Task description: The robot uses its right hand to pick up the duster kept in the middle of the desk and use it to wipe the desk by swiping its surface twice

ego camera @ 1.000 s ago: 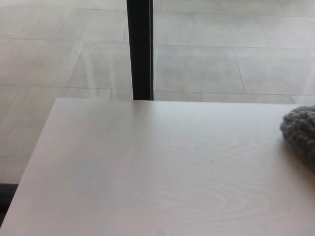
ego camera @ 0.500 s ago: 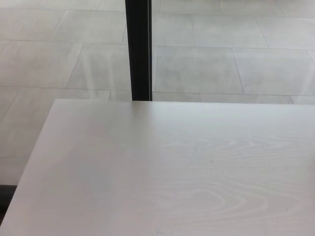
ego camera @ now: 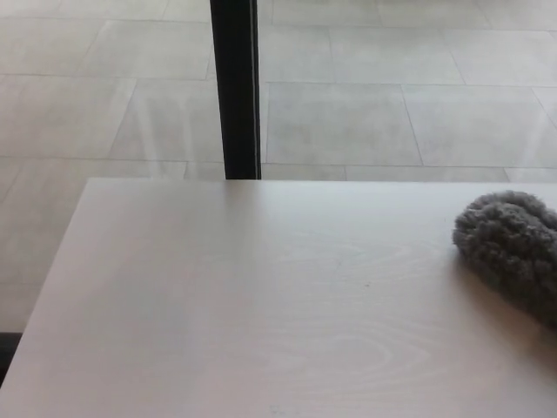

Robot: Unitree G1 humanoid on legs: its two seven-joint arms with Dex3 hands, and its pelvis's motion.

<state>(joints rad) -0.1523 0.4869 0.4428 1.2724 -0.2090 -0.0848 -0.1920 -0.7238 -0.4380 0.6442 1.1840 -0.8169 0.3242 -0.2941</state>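
The head view shows a pale wooden desk (ego camera: 261,305) with a light grain pattern. It fills the lower part of the picture. There is no container on it, so nothing is kept inside anything here.

The only thing on the desk is the grey fluffy duster (ego camera: 512,248). It lies at the right side of the picture, near the far edge of the desk, and its soft tufted head rests on the surface. Its right part is cut by the picture's border, so the handle, or whatever holds it, cannot be seen. A soft shadow falls on the wood under and in front of the duster.

The far edge of the desk runs almost level across the picture, and the left edge goes down slanting to the lower left corner. Between the duster and the left edge the surface is bare wood, a wide room for moving. The near edge and the right edge of the desk are outside the picture.

Behind the desk there is a floor of large grey tiles (ego camera: 392,104). A black vertical post (ego camera: 235,87) stands there, and its lower end meets the line of the desk's far edge, left of the middle.

Neither the left hand nor the right hand of the robot appears in the picture, and no forearm either. So I cannot tell if the right hand grasps the duster, or how its fingers are placed.
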